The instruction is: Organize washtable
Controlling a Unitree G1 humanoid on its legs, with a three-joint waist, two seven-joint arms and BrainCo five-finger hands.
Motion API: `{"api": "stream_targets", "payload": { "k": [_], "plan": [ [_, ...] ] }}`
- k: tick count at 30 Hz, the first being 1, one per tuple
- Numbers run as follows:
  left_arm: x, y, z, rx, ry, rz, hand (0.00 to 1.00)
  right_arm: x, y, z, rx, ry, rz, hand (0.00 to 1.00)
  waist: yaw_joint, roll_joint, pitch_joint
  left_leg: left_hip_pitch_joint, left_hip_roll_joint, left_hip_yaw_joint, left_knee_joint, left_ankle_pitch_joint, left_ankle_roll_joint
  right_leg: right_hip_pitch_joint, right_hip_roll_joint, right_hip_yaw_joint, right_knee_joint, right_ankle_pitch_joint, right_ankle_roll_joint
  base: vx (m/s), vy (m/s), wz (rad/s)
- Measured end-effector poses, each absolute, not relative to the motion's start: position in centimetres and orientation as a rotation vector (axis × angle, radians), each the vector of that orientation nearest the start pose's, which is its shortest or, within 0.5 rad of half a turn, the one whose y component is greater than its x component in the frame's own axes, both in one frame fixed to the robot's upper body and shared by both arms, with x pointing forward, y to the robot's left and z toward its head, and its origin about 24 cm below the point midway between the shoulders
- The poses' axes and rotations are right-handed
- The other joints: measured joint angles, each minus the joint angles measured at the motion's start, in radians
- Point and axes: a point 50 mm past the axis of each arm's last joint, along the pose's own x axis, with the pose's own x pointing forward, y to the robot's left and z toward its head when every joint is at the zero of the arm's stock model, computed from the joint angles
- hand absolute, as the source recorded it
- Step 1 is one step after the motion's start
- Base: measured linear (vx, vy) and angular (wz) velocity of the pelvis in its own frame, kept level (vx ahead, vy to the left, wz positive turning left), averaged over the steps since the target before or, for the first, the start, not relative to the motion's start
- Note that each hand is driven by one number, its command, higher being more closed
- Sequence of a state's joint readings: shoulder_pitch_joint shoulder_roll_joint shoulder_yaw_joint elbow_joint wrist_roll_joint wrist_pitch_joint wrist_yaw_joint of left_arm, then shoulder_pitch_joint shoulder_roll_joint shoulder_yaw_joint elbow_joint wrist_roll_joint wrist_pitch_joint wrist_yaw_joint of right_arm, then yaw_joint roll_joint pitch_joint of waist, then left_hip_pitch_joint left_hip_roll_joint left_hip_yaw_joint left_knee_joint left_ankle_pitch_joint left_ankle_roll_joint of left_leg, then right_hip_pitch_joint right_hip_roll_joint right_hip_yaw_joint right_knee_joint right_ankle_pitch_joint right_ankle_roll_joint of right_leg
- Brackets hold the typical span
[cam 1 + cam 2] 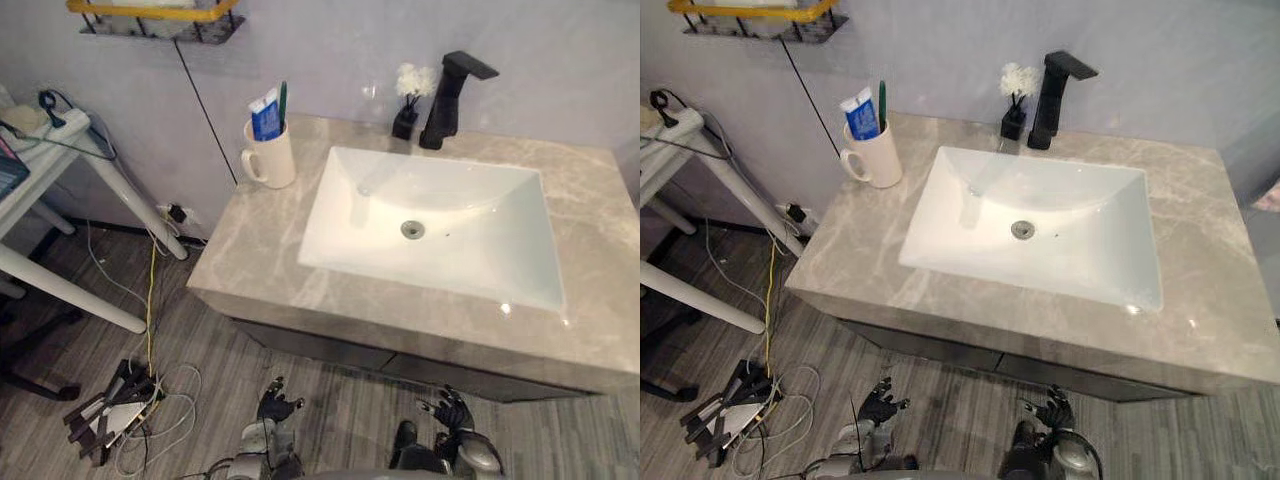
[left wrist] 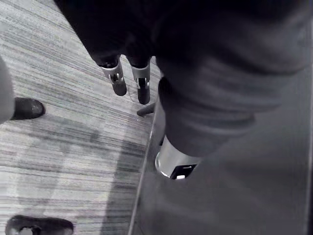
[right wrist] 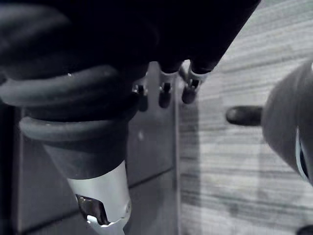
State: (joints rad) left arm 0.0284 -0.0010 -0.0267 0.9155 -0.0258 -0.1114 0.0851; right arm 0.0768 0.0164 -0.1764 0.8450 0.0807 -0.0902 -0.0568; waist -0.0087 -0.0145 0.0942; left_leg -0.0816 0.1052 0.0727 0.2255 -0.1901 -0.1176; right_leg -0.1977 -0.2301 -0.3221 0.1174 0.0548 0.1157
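Note:
A grey marble washtable [image 1: 260, 250] holds a white rectangular sink [image 1: 440, 220]. At its back left corner stands a cream mug [image 1: 272, 155] with a blue toothpaste tube [image 1: 266, 115] and a green toothbrush [image 1: 283, 103] upright in it. A black faucet [image 1: 450, 95] rises behind the sink, with a small black vase of white flowers [image 1: 408, 100] just left of it. Both hands hang low over the floor in front of the washtable. My left hand [image 1: 277, 405] and my right hand [image 1: 452, 410] are open and hold nothing; the wrist views show relaxed fingers [image 2: 142, 85] [image 3: 165, 94].
A white table [image 1: 60, 160] with a power strip [image 1: 55, 120] stands at the left. Loose cables and a router with black antennas lie on the wood-look floor below it. A wire shelf with a yellow rim [image 1: 160, 15] hangs on the wall above the mug.

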Motion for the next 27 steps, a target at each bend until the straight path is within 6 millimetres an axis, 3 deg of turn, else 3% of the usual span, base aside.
{"api": "stream_targets", "payload": {
  "k": [2,6,7,8,9,10,11,12,15,18,23,27],
  "plan": [
    [14.9,16.1,-13.8,0.060,0.840,0.078,0.00,14.3,-17.0,-13.9,0.155,0.841,-0.262,0.00,0.002,-0.022,0.006,0.001,-0.014,0.005,0.003,-0.007,0.011,-0.001,0.000,0.009,-0.020,0.041,-0.021,-0.18,0.130,-0.25],
    [14.0,16.7,-14.2,0.105,0.873,0.071,0.00,14.2,-16.9,-13.9,0.139,0.847,-0.252,0.00,0.015,-0.031,0.017,-0.062,-0.012,0.031,0.148,-0.088,0.062,-0.019,-0.001,0.049,-0.011,0.078,-0.008,-0.27,0.069,-0.32],
    [14.0,16.7,-14.2,0.103,0.872,0.072,0.00,14.3,-16.9,-13.9,0.138,0.847,-0.250,0.00,0.024,-0.030,0.018,-0.071,-0.003,0.038,0.160,-0.103,0.070,-0.026,-0.001,0.052,-0.012,0.067,-0.016,-0.32,-0.030,-0.28],
    [14.0,16.7,-14.2,0.097,0.874,0.079,0.00,14.2,-16.9,-14.0,0.138,0.853,-0.248,0.00,0.028,-0.010,0.025,-0.082,0.014,0.045,0.164,-0.106,0.075,-0.036,0.005,0.035,-0.003,0.017,-0.044,-0.22,-0.086,-0.16],
    [13.7,16.6,-14.3,0.087,0.883,0.090,0.00,14.0,-16.9,-14.0,0.132,0.863,-0.242,0.00,0.024,0.005,0.030,-0.080,0.041,0.047,0.161,-0.106,0.074,-0.049,0.019,0.031,0.108,-0.001,-0.069,-0.18,-0.086,-0.06],
    [13.5,16.7,-14.4,0.084,0.888,0.098,0.00,14.0,-17.0,-14.0,0.130,0.859,-0.244,0.00,0.024,0.002,0.027,-0.075,0.044,0.043,0.154,-0.105,0.072,-0.048,0.022,0.034,0.162,-0.017,-0.070,-0.11,-0.104,0.13],
    [13.7,17.0,-14.3,0.082,0.883,0.110,0.00,13.5,-16.9,-14.2,0.133,0.872,-0.246,0.00,0.027,-0.015,0.017,-0.062,0.039,0.027,0.130,-0.093,0.052,-0.005,0.038,0.037,0.146,-0.069,-0.064,-0.06,-0.121,0.20],
    [13.4,17.0,-14.5,0.078,0.896,0.115,0.00,13.2,-17.0,-14.3,0.131,0.883,-0.245,0.00,0.032,-0.018,0.009,-0.061,0.032,-0.003,0.107,-0.075,0.033,0.027,0.053,0.028,0.069,-0.073,-0.029,-0.04,-0.111,0.24],
    [13.1,17.1,-14.8,0.083,0.924,0.113,0.00,12.5,-17.1,-14.8,0.129,0.919,-0.243,0.00,0.025,-0.020,-0.022,-0.056,0.028,-0.060,-0.053,0.022,0.015,0.040,0.100,0.020,-0.050,-0.066,-0.030,0.04,-0.113,0.41],
    [13.0,16.6,-15.0,0.082,0.937,0.100,0.00,12.0,-17.7,-15.1,0.115,0.948,-0.251,0.00,0.028,-0.002,-0.014,0.001,0.032,-0.102,-0.186,0.130,0.003,0.076,0.129,0.014,-0.082,-0.020,-0.029,0.11,-0.138,0.43],
    [12.8,15.9,-15.1,0.079,0.945,0.087,0.00,12.0,-18.1,-15.1,0.105,0.943,-0.253,0.00,0.049,0.017,-0.029,0.041,0.037,-0.139,-0.227,0.145,-0.004,0.117,0.136,-0.021,-0.085,-0.033,-0.039,0.11,-0.029,0.23],
    [12.7,16.5,-15.2,0.093,0.952,0.092,0.00,11.9,-17.6,-15.4,0.111,0.964,-0.238,0.00,0.052,0.004,-0.035,0.041,0.031,-0.157,-0.233,0.150,0.001,0.129,0.131,-0.030,-0.087,-0.040,-0.038,0.05,0.009,0.17]
  ]
}}
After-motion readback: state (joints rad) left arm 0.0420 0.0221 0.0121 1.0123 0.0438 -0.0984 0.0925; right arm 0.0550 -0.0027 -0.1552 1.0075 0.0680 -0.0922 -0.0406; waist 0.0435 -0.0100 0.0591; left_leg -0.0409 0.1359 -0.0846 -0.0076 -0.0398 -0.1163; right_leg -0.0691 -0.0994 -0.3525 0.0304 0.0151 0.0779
